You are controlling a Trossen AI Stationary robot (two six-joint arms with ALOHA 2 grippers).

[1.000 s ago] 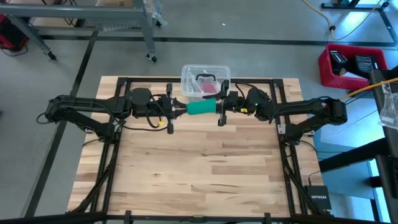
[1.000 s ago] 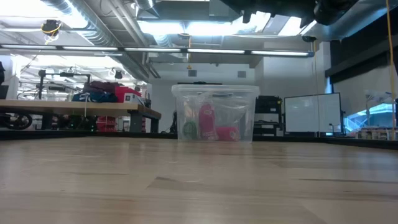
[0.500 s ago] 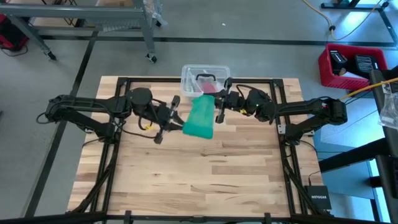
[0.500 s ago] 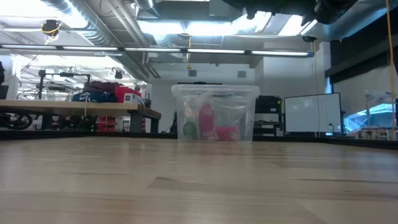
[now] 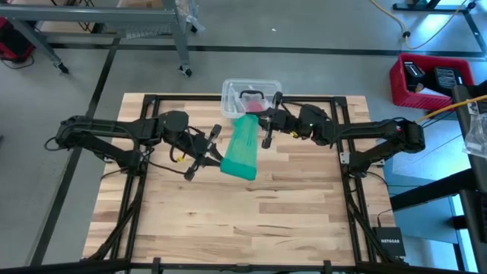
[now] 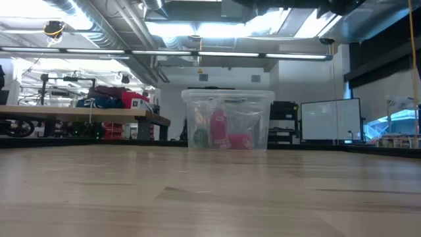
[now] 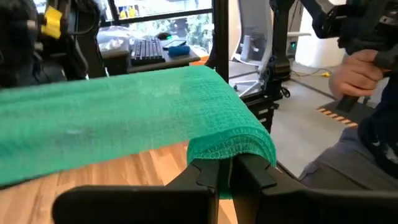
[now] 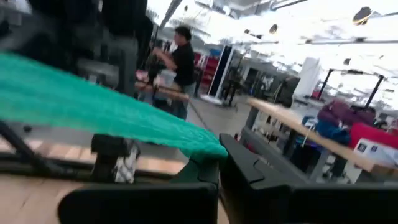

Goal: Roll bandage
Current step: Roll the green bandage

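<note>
The teal-green bandage (image 5: 242, 147) hangs in the air over the table's far middle as a broad strip, slanting from the far end at my right gripper (image 5: 256, 122) to the near end at my left gripper (image 5: 221, 160). Both grippers are shut on it. In the left wrist view the bandage (image 7: 124, 118) stretches away from the fingers as a wide sheet. In the right wrist view the bandage (image 8: 93, 106) runs off as a band. The low view shows neither the bandage nor the fingertips. My left gripper pinches the bandage's near end (image 7: 231, 148) between its two fingers, which come about level from the table's left. The cloth folds over the fingertips there and runs off flat, clear of the table. My right gripper pinches the far end's corner (image 8: 208, 148) between its two fingers, coming about level from the table's right. The cloth runs off from there, lifted clear.
A clear plastic tub (image 5: 251, 97) with a pink-red item stands at the table's far edge, just behind the grippers; it also shows in the low view as the tub (image 6: 227, 122). The bare wood table (image 5: 243, 221) spreads toward the near edge. A person's hand (image 7: 357, 68) shows beyond the table.
My left gripper has swung toward the table's near edge and turned at the wrist, carrying its end of the bandage with it. The bandage, a short narrow band level between the grippers before, now spreads as a broad strip slanting from far to near. It stays clear of the table.
</note>
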